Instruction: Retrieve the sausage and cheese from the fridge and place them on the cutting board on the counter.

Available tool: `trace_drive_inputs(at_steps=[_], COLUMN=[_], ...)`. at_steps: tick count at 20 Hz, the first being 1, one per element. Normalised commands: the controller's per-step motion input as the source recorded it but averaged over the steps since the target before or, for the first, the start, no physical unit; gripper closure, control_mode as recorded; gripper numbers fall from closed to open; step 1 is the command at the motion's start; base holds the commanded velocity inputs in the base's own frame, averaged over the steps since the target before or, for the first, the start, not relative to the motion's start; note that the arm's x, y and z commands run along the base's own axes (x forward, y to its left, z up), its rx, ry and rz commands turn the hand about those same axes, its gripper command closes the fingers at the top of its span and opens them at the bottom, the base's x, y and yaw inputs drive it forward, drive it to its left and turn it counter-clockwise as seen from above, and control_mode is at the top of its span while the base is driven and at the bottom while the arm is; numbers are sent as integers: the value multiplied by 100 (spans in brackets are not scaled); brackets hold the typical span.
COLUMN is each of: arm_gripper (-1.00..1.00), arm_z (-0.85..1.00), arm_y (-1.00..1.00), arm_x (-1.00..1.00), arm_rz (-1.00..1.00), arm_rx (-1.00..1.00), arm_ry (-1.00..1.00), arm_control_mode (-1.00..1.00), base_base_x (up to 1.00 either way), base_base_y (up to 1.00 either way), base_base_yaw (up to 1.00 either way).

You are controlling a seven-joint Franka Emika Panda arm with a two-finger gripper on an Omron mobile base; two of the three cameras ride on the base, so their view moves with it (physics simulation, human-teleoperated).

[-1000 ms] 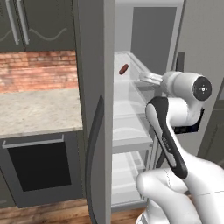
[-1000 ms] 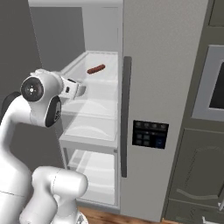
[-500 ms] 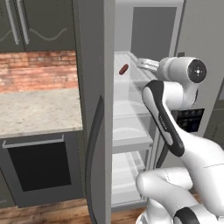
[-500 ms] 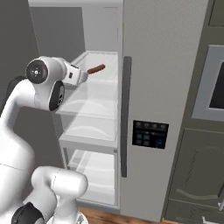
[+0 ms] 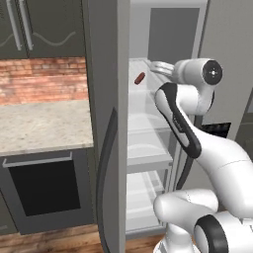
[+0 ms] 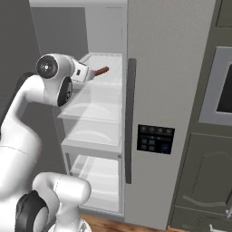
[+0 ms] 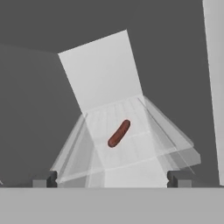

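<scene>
Left base view: the grey fridge (image 5: 106, 123) stands with its left door swung open, the door's edge and long dark handle facing the camera. Inside are pale translucent shelves. The sausage (image 5: 140, 78), a small reddish-brown cylinder, lies on the top shelf (image 5: 148, 94). The white arm rises from the lower right and reaches into the fridge at top-shelf height, and the end effector (image 5: 157, 67) sits just to the right of the sausage, apart from it. To the left of the fridge a stone top (image 5: 44, 123) runs under a red brick wall, with a black oven front (image 5: 42, 190) below it.

Right base view: the arm comes up from the lower left and its hand points right into the open compartment. The end effector (image 6: 92, 74) is near the sausage (image 6: 102, 71), whose red end pokes out just past it on the top shelf. The closed right door (image 6: 167, 108) carries a dark control panel (image 6: 155, 139).

Hand view: the sausage (image 7: 119, 133) lies tilted on the clear top shelf (image 7: 131, 153), ahead and centred between the two dark fingertips (image 7: 180, 178). The fingers stand spread wide, holding nothing.
</scene>
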Motion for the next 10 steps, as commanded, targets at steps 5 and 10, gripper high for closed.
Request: trace_drive_inputs(at_steps=[5,10], arm_gripper=[-100,-100], arm_z=[0,0], arm_y=[0,0], arm_x=[31,16], arm_rz=[0,0], arm_rx=[0,0], arm_ry=[8,10], arm_control_mode=[-100,-100], base_base_x=[0,0], base_base_y=[0,0], base_base_yaw=[0,0])
